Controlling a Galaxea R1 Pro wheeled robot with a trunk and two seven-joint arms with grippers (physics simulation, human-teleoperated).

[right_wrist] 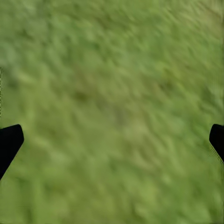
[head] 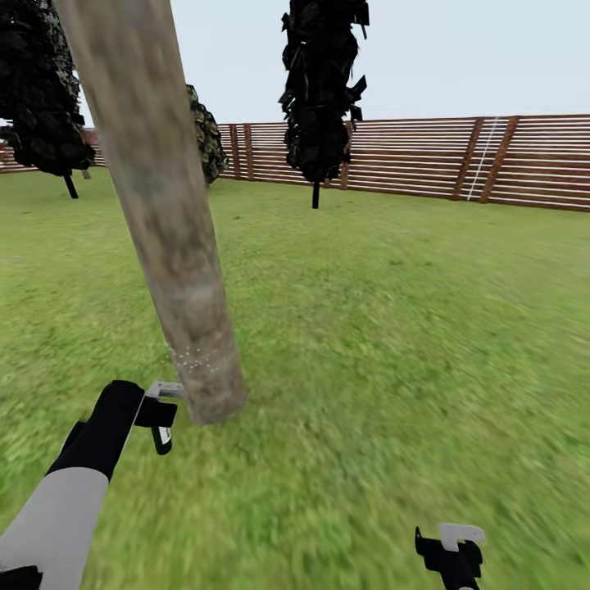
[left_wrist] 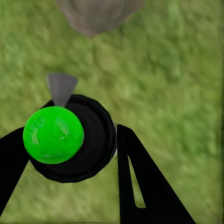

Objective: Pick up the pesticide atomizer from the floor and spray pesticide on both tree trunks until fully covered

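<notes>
A thick grey-beige tree trunk (head: 164,221) leans up through the left of the head view, rooted in the grass floor (head: 393,344). A band of whitish pesticide specks (head: 195,358) dots the trunk low down. My left gripper (head: 161,414) hangs just left of the trunk's base. In the left wrist view, my left gripper (left_wrist: 70,140) is shut on the pesticide atomizer (left_wrist: 74,140), a black round bottle whose round top shows bright green. Its grey nozzle (left_wrist: 60,87) points toward the trunk base (left_wrist: 95,16). My right gripper (head: 455,553) hangs open over grass at the lower right, fingertips (right_wrist: 9,140) far apart.
A brown slat fence (head: 459,160) closes the garden at the back. A narrow black cypress (head: 321,90) stands before it, and dark bushy trees (head: 41,98) stand at the far left. Open lawn stretches to the right of the trunk.
</notes>
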